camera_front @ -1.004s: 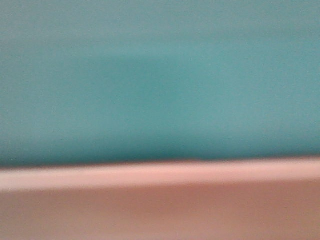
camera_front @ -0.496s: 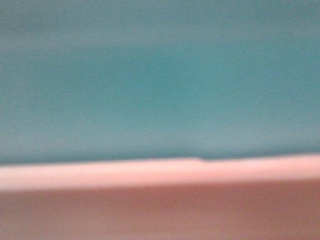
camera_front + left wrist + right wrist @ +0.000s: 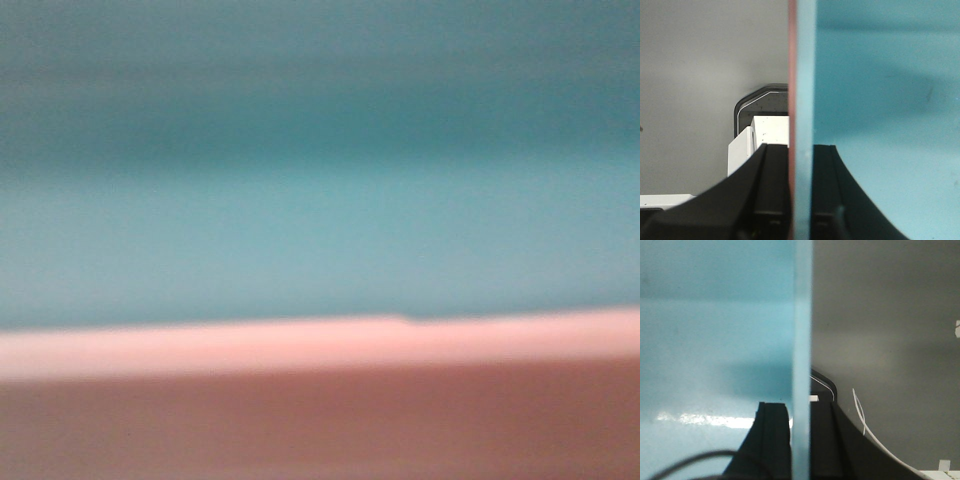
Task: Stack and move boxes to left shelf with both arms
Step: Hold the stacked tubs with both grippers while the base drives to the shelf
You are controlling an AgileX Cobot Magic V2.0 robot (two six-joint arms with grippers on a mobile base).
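Observation:
The light blue box sits nested in the salmon pink box; both fill the blurred front view right up against the camera. In the left wrist view my left gripper is shut on the stacked walls, one finger outside the pink rim, one inside the blue box. In the right wrist view my right gripper is shut on the opposite blue wall, one finger inside the box, one outside. The left shelf is out of view.
Grey table top lies beyond the boxes in both wrist views. A white and dark part of the robot base shows below the left gripper. A thin white cable hangs by the right gripper.
The boxes stay pressed against the front camera. The shading on the blue box has shifted, darker at the top and lighter lower down; the pink rim keeps its place.

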